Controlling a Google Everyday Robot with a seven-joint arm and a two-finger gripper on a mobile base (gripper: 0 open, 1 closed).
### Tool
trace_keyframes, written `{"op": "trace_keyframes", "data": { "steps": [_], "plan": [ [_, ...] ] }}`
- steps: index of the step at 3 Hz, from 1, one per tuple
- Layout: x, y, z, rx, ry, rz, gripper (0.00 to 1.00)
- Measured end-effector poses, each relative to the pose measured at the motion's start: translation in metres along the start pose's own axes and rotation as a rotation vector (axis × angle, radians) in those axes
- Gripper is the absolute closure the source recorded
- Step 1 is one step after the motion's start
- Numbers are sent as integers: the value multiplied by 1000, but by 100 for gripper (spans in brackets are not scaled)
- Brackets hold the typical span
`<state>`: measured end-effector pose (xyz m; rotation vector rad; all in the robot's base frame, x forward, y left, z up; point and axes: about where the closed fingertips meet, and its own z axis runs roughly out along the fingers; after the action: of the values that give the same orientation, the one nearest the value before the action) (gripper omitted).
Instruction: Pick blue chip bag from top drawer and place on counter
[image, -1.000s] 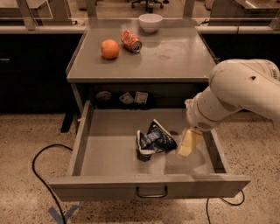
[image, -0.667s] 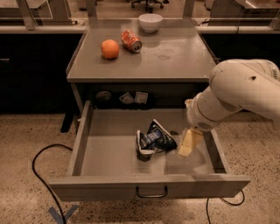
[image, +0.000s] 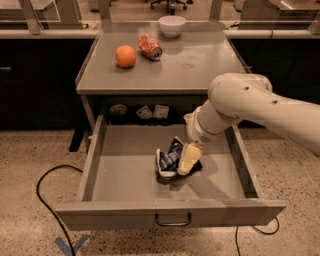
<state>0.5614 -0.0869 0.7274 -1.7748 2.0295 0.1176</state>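
Observation:
The blue chip bag (image: 168, 160) lies crumpled in the middle of the open top drawer (image: 125, 175), which is pulled out toward the camera with its wire handle (image: 173, 220) at the front. My gripper (image: 188, 158) reaches down into the drawer from the right on the white arm (image: 240, 102). It sits against the right side of the bag and covers part of it. The counter (image: 195, 65) is above and behind the drawer.
On the counter stand an orange (image: 126, 56), an orange-red soda can (image: 150, 46) on its side and a white bowl (image: 172, 25). Small items lie in the dark recess behind the drawer (image: 150, 112). A black cable (image: 47, 200) runs over the floor at the left.
My gripper has moved left inside the drawer, from beside the bag to against its right side. The bag and drawer have stayed in place.

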Motion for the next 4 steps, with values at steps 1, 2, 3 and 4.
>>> {"op": "trace_keyframes", "data": {
  "steps": [1,2,3,4],
  "plan": [
    [-18,4,42,-56,-43,-32,0],
    [-18,12,75,-101,-89,-20,0],
    [-7,21,100,-146,-107,14,0],
    [-7,22,101,-148,-107,14,18]
  ]
}}
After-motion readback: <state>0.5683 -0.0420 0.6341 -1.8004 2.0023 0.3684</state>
